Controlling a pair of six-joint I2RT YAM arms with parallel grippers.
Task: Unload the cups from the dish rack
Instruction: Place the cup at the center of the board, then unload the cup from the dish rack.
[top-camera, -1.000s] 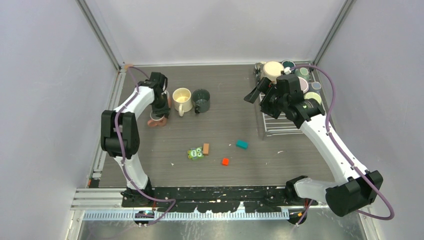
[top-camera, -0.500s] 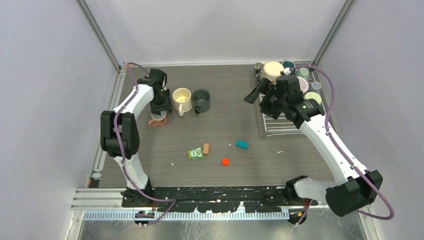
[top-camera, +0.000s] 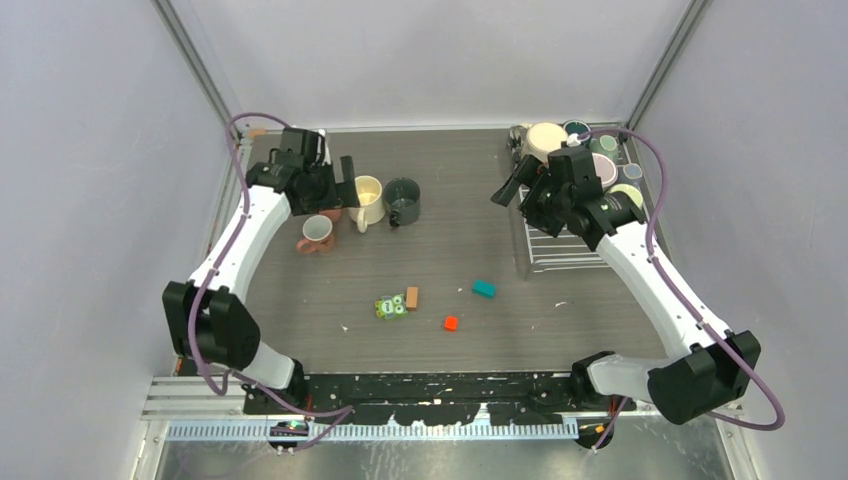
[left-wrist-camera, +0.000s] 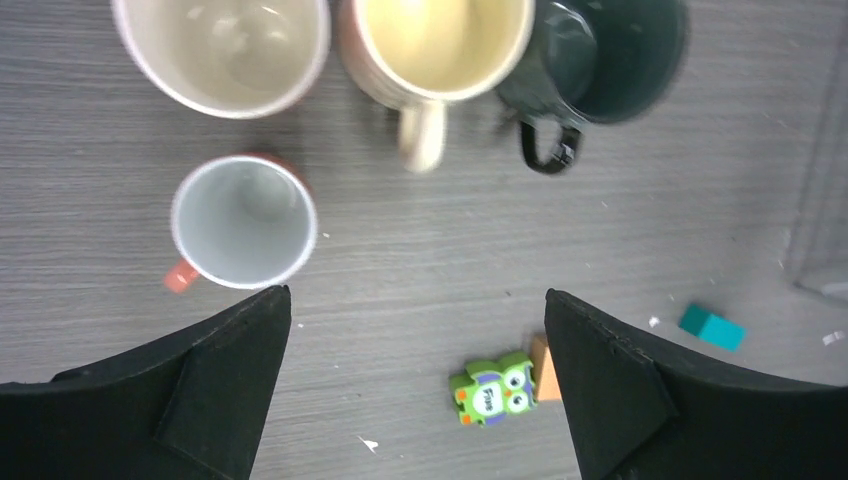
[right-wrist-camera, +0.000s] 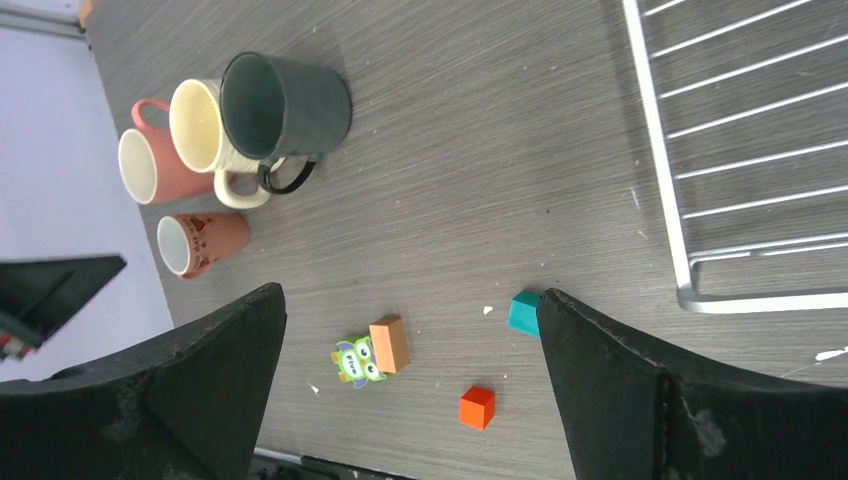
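While the left gripper (top-camera: 332, 190) hangs over the far left of the table (top-camera: 470, 230) with its jaws spread and nothing between them, the overhead view shows a cream mug (top-camera: 365, 198), a dark mug (top-camera: 403, 198) and a small terracotta mug (top-camera: 316, 232) standing on the wood just beside it. At the far right, the dish rack (top-camera: 560, 252) holds a large cream cup (top-camera: 547, 140), a dark teal cup (top-camera: 576, 128) and a pale green cup (top-camera: 603, 146) at its far end. The right gripper (top-camera: 522, 192) hovers at the rack's left rim, jaws wide and empty. A green owl toy (top-camera: 389, 306), an orange block (top-camera: 412, 297), a teal block (top-camera: 484, 289) and a red block (top-camera: 451, 323) lie mid-table.

From the left wrist, beyond the left finger's tip stands the upright small terracotta mug. Beyond it a pink-rimmed mug (left-wrist-camera: 222, 50), the cream mug and the dark mug stand in a row.

From the right wrist, the fingers (right-wrist-camera: 230, 340) stand wide apart, with all four unloaded mugs ahead and bare rack bars at the right.
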